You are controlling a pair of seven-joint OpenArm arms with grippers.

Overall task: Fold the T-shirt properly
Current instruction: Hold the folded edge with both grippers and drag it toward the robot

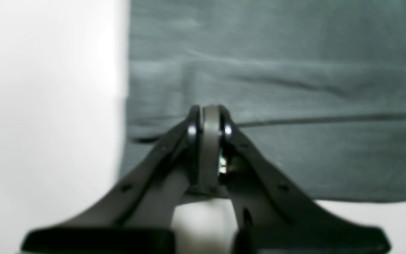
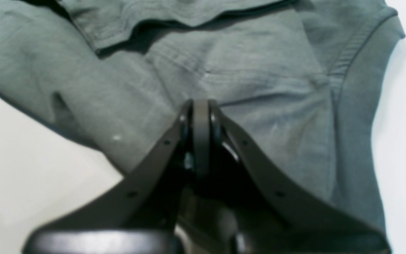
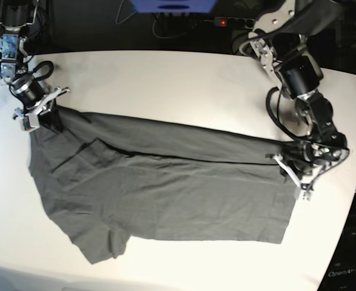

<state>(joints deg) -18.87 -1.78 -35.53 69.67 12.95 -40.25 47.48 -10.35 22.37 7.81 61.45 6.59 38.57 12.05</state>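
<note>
Left gripper (image 1: 208, 118) with fingers pressed together, nothing seen between the tips in the wrist view; hung low over the shirt (image 1: 294, 70) near a corner of the cloth, a folded edge running sideways just past the tips. Seen from the base view, sat at the shirt's end on that view's right (image 3: 299, 173), at or just above the cloth; contact could not be made out.

Right gripper (image 2: 201, 120) likewise closed tight, tips together, no cloth visibly pinched. Hovered over the shirt's upper part, with a sleeve spreading away to one side and a ribbed neck band curving past on the other. From the base view, stood at the far-left corner of the shirt (image 3: 41, 115), by the shoulder.

Shirt (image 3: 159, 194) lay flat across the white table (image 3: 165, 79), stretched lengthwise between the two grippers, dark grey and lightly wrinkled. Far long edge turned over onto the body in a narrow fold running from one gripper to the other. One sleeve stuck out at the near left. Near edge lay straight, well apart from both grippers.
</note>
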